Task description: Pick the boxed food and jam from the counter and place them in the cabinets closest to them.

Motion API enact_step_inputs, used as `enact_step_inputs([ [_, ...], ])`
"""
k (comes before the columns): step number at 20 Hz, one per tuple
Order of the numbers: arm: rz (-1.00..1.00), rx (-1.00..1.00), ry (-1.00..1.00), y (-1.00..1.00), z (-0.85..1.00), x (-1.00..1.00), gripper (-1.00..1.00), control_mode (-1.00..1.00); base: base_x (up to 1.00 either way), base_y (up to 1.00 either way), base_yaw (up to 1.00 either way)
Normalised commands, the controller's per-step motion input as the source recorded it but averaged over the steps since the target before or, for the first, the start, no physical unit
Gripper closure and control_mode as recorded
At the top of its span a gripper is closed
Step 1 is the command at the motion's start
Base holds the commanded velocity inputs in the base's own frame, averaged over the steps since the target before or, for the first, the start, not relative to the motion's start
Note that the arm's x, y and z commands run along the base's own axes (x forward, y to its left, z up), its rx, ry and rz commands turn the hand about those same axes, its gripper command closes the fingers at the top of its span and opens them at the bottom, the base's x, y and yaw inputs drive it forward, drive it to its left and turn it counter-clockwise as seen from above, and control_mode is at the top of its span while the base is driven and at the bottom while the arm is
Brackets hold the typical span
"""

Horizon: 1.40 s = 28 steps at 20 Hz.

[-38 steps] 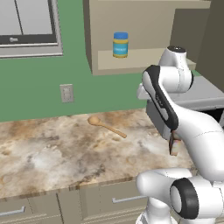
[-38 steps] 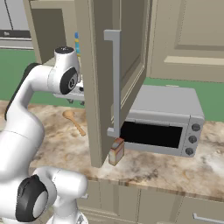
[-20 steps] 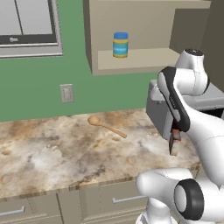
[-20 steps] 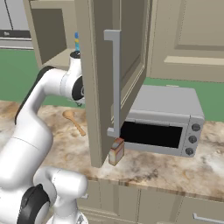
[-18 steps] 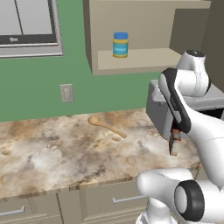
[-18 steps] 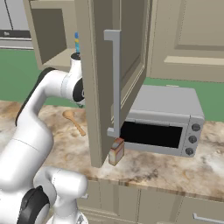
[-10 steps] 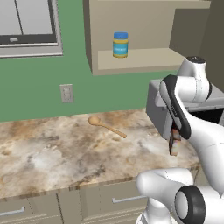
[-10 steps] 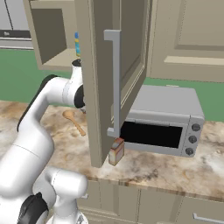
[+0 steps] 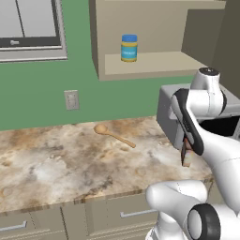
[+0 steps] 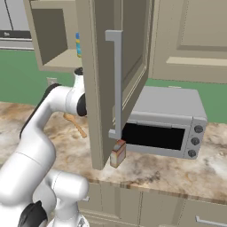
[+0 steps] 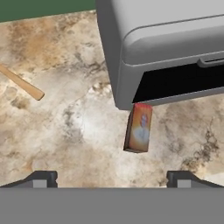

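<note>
Boxed food [image 11: 139, 127] sits a little right of centre in the hand view, upright on the counter [image 11: 74, 127], just in front of the lower left corner of the grey toaster oven [image 11: 166, 48]; whether it touches the oven we cannot tell. In the right base view it stands at lower centre, beneath the edge of the open cabinet door [image 10: 115, 80]. Our gripper [image 11: 112, 178] hovers above it with its fingers [image 11: 41, 178] spread wide and nothing between them, so we judge the step in hand to be the descent onto the carton. To do it well, we would shift right until the carton lies midway between the tips, then close across its narrow faces, which the wide spread should clear easily. We would also watch the oven's front edge on the way down, since the far finger could catch it. The carton itself is a slim, tall rectangle, reddish-brown at the edges with a pale tan patch on its broad face. Such a narrow footprint may tip if nudged sideways. Further out, a wooden spoon [image 11: 22, 83] lies at the upper left, well apart, and the cabinets [image 9: 154, 37] at the top of the left base view hold a blue-lidded jar [image 9: 129, 48] on a shelf.
</note>
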Motion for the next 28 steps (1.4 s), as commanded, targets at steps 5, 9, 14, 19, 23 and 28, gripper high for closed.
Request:
enact_step_inputs([
  [5, -0.03, -0.03, 0.00, -0.16, -0.19, 0.00, -1.00, -1.00, 0.00, 0.00, 0.00],
  [9, -0.04, -0.02, 0.00, -0.16, -0.20, 0.00, -1.00, -1.00, 0.00, 0.00, 0.00],
  [14, -0.04, -0.02, 0.00, -0.18, -0.22, 0.00, -1.00, -1.00, 0.00, 0.00, 0.00],
  [19, -0.03, 0.00, 0.00, -0.15, -0.23, 0.06, -1.00, -1.00, 0.00, 0.00, 0.00],
  [23, -0.03, 0.00, 0.00, -0.13, -0.25, 0.10, -1.00, -1.00, 0.00, 0.00, 0.00],
  [28, -0.03, -0.01, 0.00, -0.10, -0.30, 0.12, -1.00, -1.00, 0.00, 0.00, 0.00],
])
